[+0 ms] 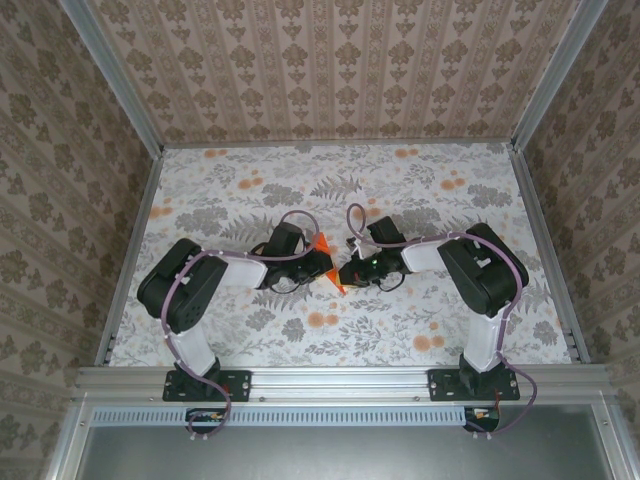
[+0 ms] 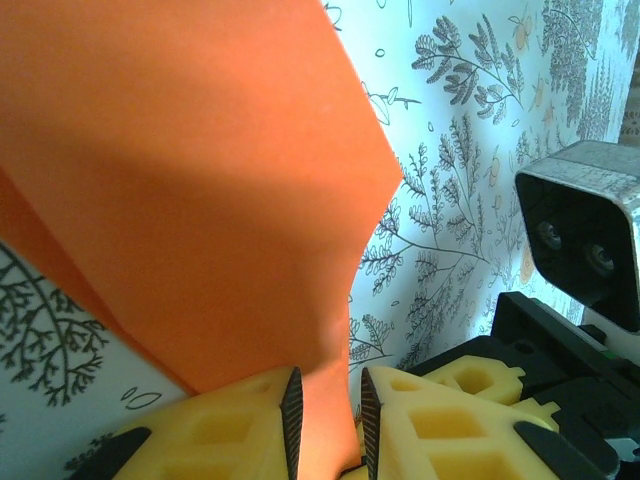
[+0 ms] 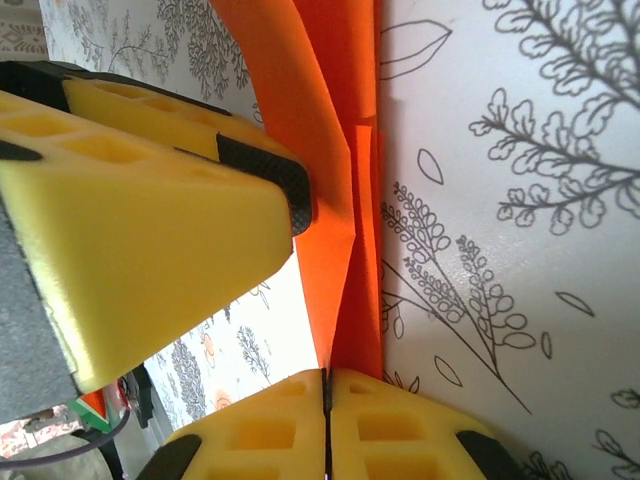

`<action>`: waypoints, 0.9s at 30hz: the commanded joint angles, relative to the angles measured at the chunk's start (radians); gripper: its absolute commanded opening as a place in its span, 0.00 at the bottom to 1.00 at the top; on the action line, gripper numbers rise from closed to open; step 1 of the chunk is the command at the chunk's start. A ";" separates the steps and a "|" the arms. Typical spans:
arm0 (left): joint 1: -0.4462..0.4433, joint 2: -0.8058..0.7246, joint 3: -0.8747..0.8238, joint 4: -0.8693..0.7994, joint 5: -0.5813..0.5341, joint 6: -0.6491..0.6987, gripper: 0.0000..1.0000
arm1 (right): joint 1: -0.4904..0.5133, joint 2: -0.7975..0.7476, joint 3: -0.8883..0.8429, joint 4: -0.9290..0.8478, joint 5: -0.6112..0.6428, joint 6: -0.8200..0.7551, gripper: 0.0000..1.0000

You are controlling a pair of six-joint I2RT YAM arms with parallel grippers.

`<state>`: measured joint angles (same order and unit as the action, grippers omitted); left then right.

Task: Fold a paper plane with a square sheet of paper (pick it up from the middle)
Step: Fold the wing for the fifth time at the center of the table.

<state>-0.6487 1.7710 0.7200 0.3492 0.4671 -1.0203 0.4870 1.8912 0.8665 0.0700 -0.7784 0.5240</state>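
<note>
The square sheet of paper point(image 1: 323, 246), bright orange and folded, stands on edge between my two grippers at the table's middle. In the left wrist view the paper point(image 2: 200, 180) rises as a broad creased panel. Its lower strip runs down between the pads of my left gripper point(image 2: 327, 395), which stand narrowly apart around it. In the right wrist view the paper's point(image 3: 335, 150) folded layers taper down into my right gripper point(image 3: 326, 378), whose pads are pressed together on its lower tip. One left finger point(image 3: 150, 230) rests its black pad against the paper's side.
Floral printed table cover point(image 1: 420, 200) all around, with patterned walls on three sides and metal rails point(image 1: 340, 380) at the near edge. My right gripper's fingers point(image 2: 470, 375) and wrist camera point(image 2: 585, 230) sit close beside the left gripper. Open surface lies behind and to both sides.
</note>
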 commanded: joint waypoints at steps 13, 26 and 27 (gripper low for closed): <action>0.007 0.067 0.012 -0.145 -0.070 -0.029 0.20 | 0.030 -0.224 -0.009 -0.265 0.182 -0.055 0.20; 0.007 0.073 0.024 -0.171 -0.067 -0.031 0.14 | 0.112 -0.077 0.137 -0.284 0.203 -0.018 0.00; 0.007 0.073 0.024 -0.172 -0.066 -0.029 0.14 | 0.111 -0.069 0.147 -0.288 0.208 -0.019 0.00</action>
<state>-0.6456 1.7870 0.7494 0.2829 0.4606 -1.0473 0.5961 1.7958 0.9787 -0.1745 -0.5980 0.4973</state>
